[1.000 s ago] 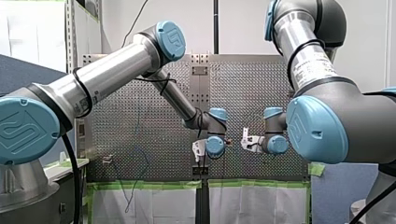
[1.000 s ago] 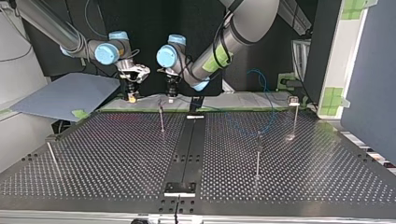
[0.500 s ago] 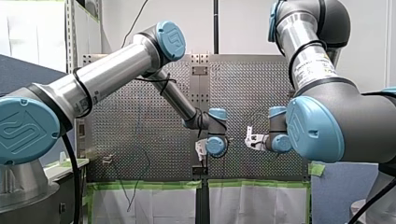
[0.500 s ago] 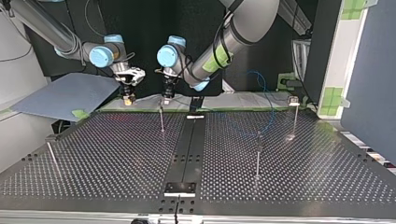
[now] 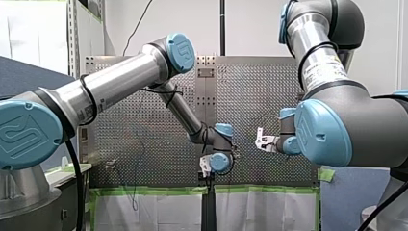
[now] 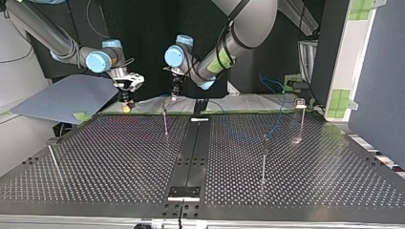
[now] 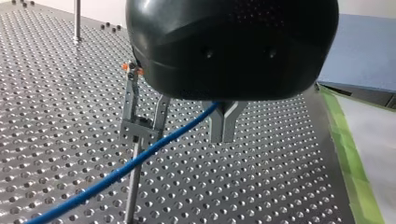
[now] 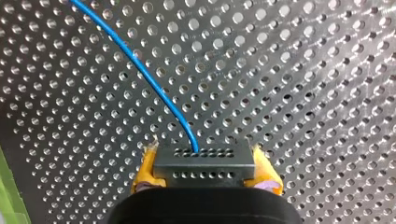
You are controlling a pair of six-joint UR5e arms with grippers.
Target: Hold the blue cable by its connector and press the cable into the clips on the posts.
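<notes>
Right gripper: its yellow pads are clamped on both sides of the connector. The connector is a dark grey rectangular block with two rows of small holes on its face. It is held above the table, level between the pads.

Cable: thin, round, bright blue and glossy. It leaves the middle of the connector's far edge and runs away over the table in a gentle curve.

Left gripper: a black housing with two metal fingers, drawn together into a narrow V. The cable comes out from between them, so the fingers are closed around it. From there it runs in a gentle, slack curve, slanting down and away from the gripper.

Clip: a metal fork with two upright prongs, one of them orange-tipped, on top of a thin post just beside the left gripper. The cable crosses in front of the post at the base of the clip and does not lie between the prongs. Whether it touches the post cannot be told.

In the top view both grippers hang over the far edge of the table, near each other but apart. The left gripper is beside one of the four posts.
</notes>
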